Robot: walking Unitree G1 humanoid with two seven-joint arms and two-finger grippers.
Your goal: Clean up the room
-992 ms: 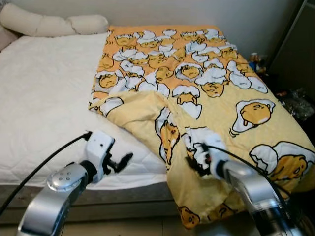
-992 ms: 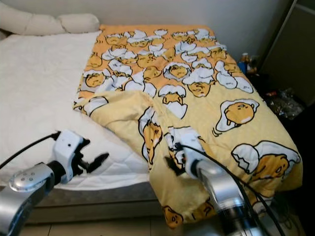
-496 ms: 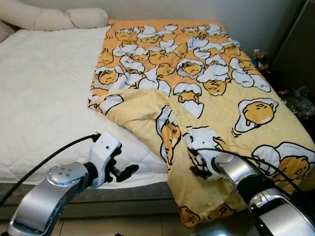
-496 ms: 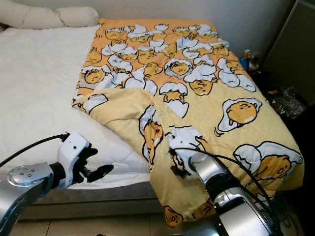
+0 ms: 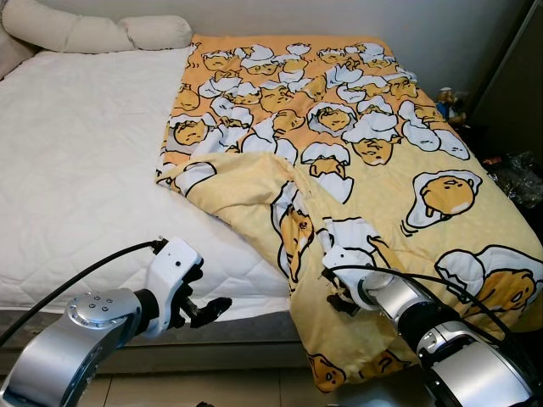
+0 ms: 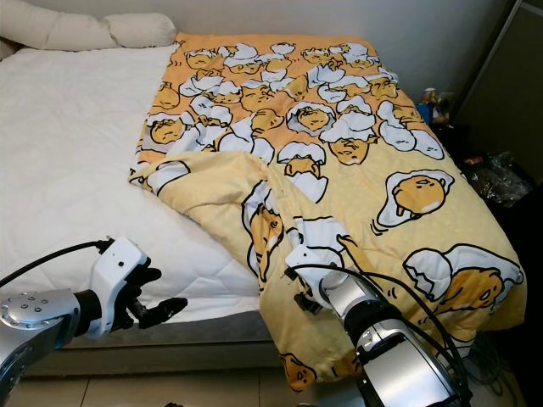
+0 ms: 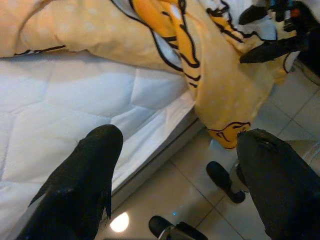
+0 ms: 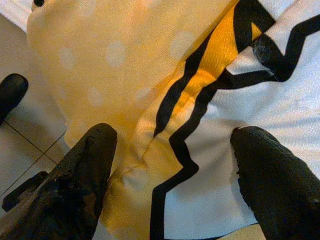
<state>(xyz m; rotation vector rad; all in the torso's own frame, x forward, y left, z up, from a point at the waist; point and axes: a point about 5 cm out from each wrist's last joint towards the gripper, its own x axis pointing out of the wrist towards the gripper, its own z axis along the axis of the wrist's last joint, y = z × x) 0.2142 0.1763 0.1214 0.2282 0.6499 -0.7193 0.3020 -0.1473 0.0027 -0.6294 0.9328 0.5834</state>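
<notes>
The yellow blanket (image 5: 356, 161) with egg cartoons lies on the robot's right half of the bed (image 5: 76, 170). It runs long from the pillows (image 5: 93, 32) at the far end down to the near edge. Its near corner hangs off the bed toward the tiled floor (image 7: 200, 165). One flap is folded back on itself in the middle, so the plain yellow side shows there.

The right gripper (image 5: 339, 292) is right at the blanket, at the hanging near part. In the right wrist view its two black fingers (image 8: 85, 170) are spread wide apart, with the cloth just in front of them and between them. They do not pinch it yet. I think this arm is the one to grab the blanket, since it is much nearer.

The left gripper (image 5: 208, 310) hangs by the bed's near edge, off to the left of the blanket. Its fingers (image 7: 85, 180) are apart too and hold nothing. The blanket lies to its right, with white mattress in between.

The blanket looks soft, thin and floppy, with wrinkles and folds. It will likely sag and slide when pulled. The mattress cover is white and quilted with stitched lines. The pillows are pale and puffy. The floor looks hard and shiny. Some small things (image 5: 448, 103) sit in the dark corner past the bed, too small to tell.
</notes>
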